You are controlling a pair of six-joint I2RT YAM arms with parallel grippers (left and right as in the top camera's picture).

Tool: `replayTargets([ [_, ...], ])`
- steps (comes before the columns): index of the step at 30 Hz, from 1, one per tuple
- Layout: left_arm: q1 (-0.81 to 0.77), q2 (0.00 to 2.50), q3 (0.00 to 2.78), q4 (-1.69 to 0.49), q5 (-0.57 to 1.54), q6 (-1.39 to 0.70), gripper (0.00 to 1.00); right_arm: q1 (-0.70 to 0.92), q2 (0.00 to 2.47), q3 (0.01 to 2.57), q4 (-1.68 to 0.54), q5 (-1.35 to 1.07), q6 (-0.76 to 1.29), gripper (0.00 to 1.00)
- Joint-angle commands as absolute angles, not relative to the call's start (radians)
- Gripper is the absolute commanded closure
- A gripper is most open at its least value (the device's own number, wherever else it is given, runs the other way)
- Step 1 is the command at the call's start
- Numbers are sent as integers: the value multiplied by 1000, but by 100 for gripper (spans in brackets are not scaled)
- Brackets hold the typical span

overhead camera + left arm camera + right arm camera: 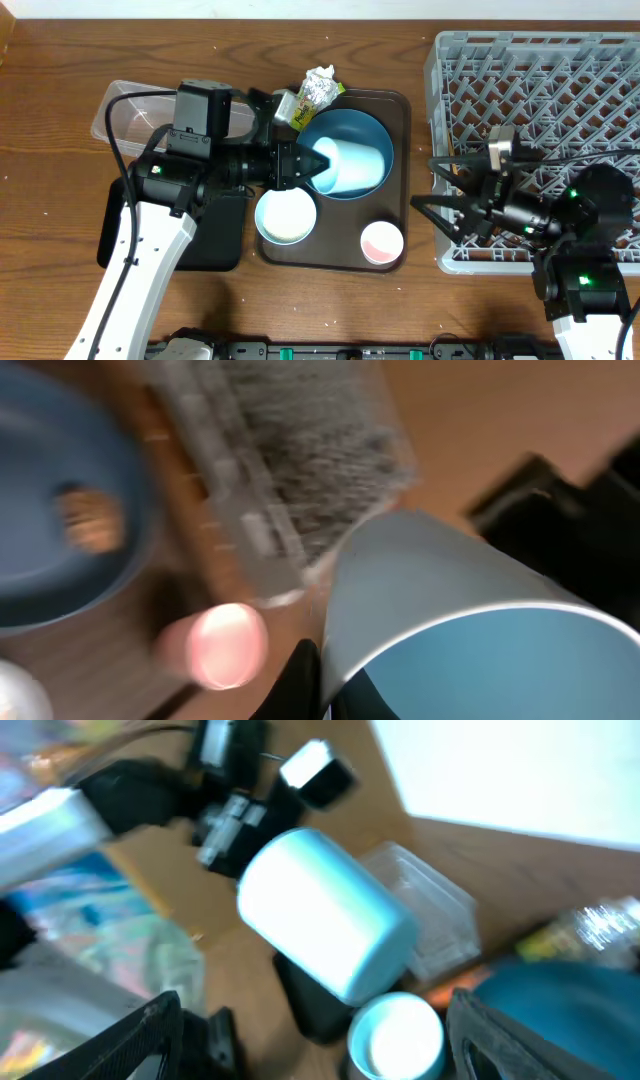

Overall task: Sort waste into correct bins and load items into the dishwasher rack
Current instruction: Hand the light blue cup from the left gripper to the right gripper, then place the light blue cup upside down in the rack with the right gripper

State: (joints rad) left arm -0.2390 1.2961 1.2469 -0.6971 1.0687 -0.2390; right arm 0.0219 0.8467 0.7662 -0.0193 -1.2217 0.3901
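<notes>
Grey dishwasher rack, filling the right edge of the tabletop up to the far-right corner; brown serving tray at mid-table, carrying the dark-blue bowl, the white bowl and the pink-lined cup. Clear tub toward the far-left corner, black tray toward the near-left, partly under the left arm; crumpled wrapper at the serving tray's far rim. Left gripper pinches the blue-lined cup, tipped on its side over the dark-blue bowl; right gripper, fingers spread wide, sits at the rack's left side.
</notes>
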Motion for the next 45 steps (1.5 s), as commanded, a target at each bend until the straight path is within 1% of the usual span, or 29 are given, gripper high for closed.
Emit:
replayTargets([
  [1,-235,1296,1264,-670,1285,-257,94,56,844,778,42,-1336,495,21],
  [5,-235,1296,1264,-609,1409,-260,93,101,847,778,68,-1306,494,21],
  [8,-236,1296,1264,-591,1456,-268,94,129,860,778,84,-1305,493,21],
  [14,-279,1296,1264,-591,1453,-266,94,191,883,778,129,-1282,493,22],
  [17,-307,1296,1264,-588,1416,-266,93,219,885,778,136,-1245,493,22],
  [19,-319,1296,1264,-588,1390,-266,94,229,886,778,150,-1236,493,25],
  [23,-328,1296,1264,-588,1369,-266,94,231,886,778,184,-1235,493,37],
  [25,-328,1296,1264,-588,1351,-267,94,231,884,778,185,-1235,493,39],
  [27,-328,1296,1264,-587,1345,-267,94,231,884,778,184,-1239,494,51],
  [28,-328,1296,1264,-585,1345,-267,94,231,884,778,183,-1240,494,55],
  [30,-328,1296,1264,-581,1345,-267,93,231,884,778,183,-1243,493,55],
  [31,-328,1296,1264,-580,1342,-267,78,230,884,778,183,-1242,493,56],
  [32,-326,1296,1264,-580,1335,-267,66,228,884,778,183,-1242,493,56],
  [33,-320,1296,1264,-580,1333,-267,59,223,883,778,183,-1243,493,57],
  [35,-297,1296,1265,-577,1334,-267,52,206,882,778,178,-1243,493,58],
  [36,-274,1296,1265,-577,1334,-267,50,189,881,778,172,-1242,492,59],
  [40,-162,1294,1265,-578,1349,-281,46,89,879,778,130,-1242,493,60],
  [43,-86,1288,1265,-579,1384,-294,46,-13,871,778,74,-1230,493,60],
  [45,-52,1282,1265,-579,1408,-294,46,-81,863,778,30,-1190,499,62],
])
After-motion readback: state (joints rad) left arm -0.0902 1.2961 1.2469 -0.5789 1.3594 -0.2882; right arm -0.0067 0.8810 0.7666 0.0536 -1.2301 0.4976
